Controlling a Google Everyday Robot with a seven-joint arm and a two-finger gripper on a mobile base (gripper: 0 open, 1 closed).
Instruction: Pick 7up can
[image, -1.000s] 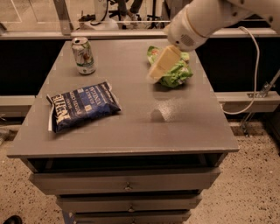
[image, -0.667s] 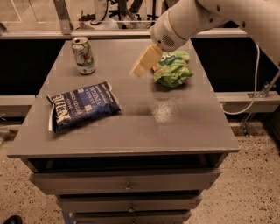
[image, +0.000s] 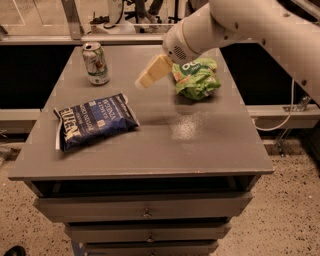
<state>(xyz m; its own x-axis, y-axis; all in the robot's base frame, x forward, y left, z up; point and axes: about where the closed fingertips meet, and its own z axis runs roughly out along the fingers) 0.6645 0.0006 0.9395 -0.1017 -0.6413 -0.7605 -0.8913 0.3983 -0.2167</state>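
1. The 7up can (image: 96, 63) is standing upright at the far left corner of the worktop (image: 200, 145), with its long axis running vertically and its silver top facing up.
2. The end effector (image: 152, 71) is hovering above the worktop to the right of the can, at about the same depth. The can is therefore lying to its left, with bare surface between them. Whether it is spread or pressed together, I cannot tell.
3. A green chip bag (image: 196, 77) is sitting just right of the end effector. A dark blue chip bag (image: 95, 120) is lying nearer, below the can.
4. Compared with a second ago, the end effector has been travelling leftward, off the green bag and toward the can; the can and both bags are lying where they were.
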